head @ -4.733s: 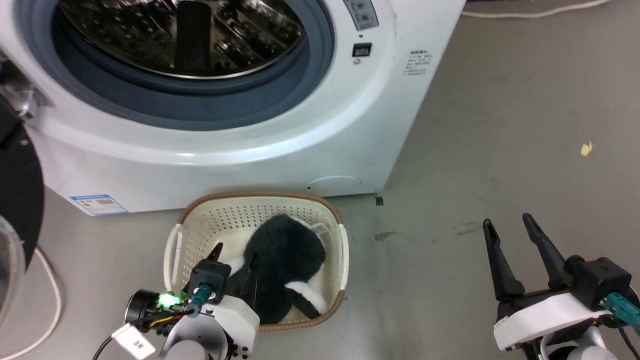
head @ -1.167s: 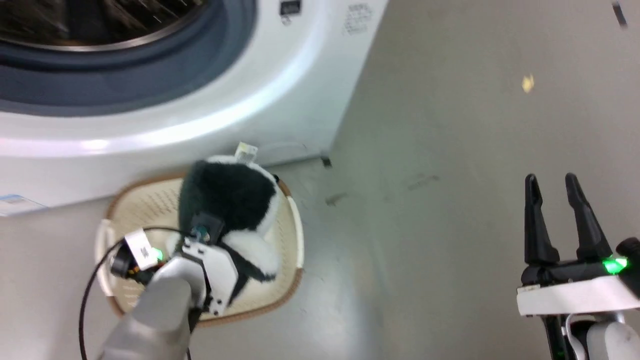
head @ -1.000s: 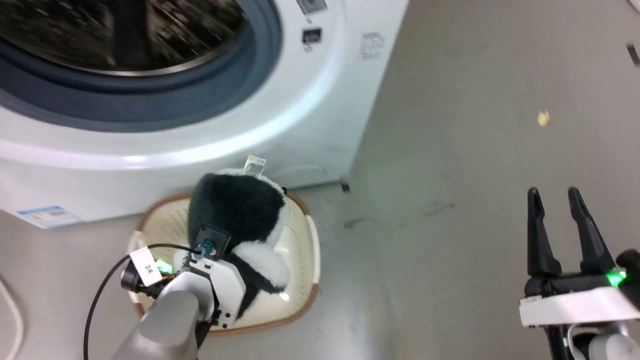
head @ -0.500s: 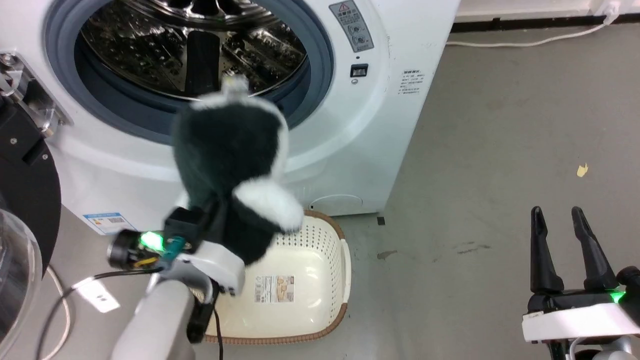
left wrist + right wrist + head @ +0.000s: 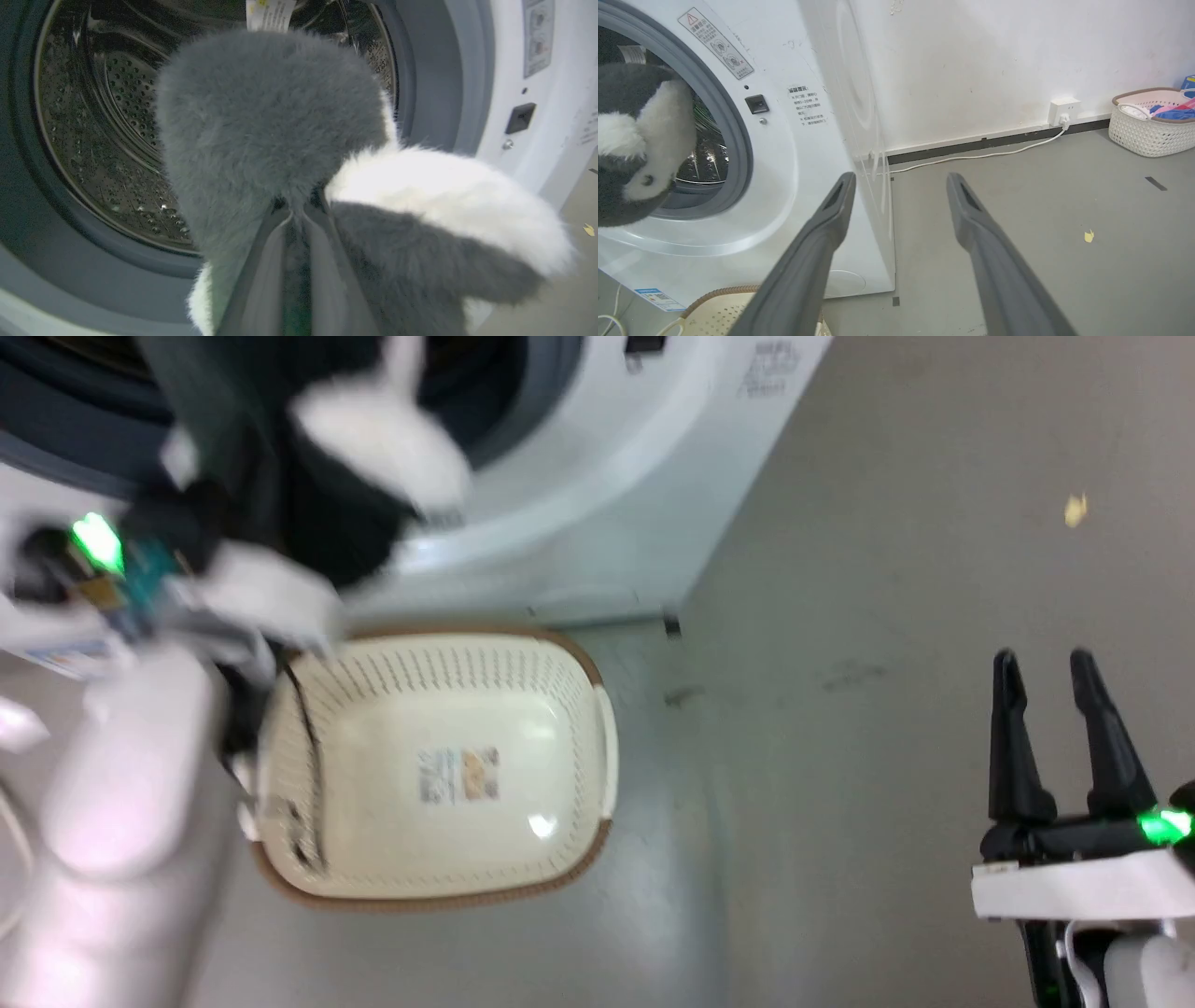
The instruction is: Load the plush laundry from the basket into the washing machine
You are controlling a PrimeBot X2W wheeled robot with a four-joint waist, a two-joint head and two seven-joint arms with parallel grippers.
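Nearest me, the right claw (image 5: 1043,663) is held well above the grey floor (image 5: 887,616) with its two dark fingers spread apart and nothing between them. It is well to the right of the basket (image 5: 420,663).

The basket sits on the floor just in front of the washing machine (image 5: 597,476). A small label (image 5: 457,775) is stuck to its bottom, with a brownish picture on it, but the print is too blurred to read.

Above the basket, the left claw (image 5: 299,212) is clamped on the plush toy (image 5: 271,116), its fingers buried in the black and white fur. It holds the toy up at the mouth of the round opening, against the grey rubber ring (image 5: 434,93). I cannot tell whether the toy has crossed the ring. A white tag (image 5: 270,11) with a spot of yellow sticks out of the toy's far end, toward the steel drum (image 5: 107,140); its writing is too small to read.

On the machine's white front is a slanted sticker (image 5: 714,42) with a red warning triangle, a small black square (image 5: 756,103) below it, and a block of fine black print (image 5: 808,105) that I cannot read. A blue-edged label (image 5: 658,298) sits near the bottom corner.

Farther off, a white cable (image 5: 985,154) runs along the skirting to a wall socket (image 5: 1064,112). In the far corner stands a second basket (image 5: 1148,135) with coloured clothes in it. A yellow scrap (image 5: 1087,236) lies on the floor.
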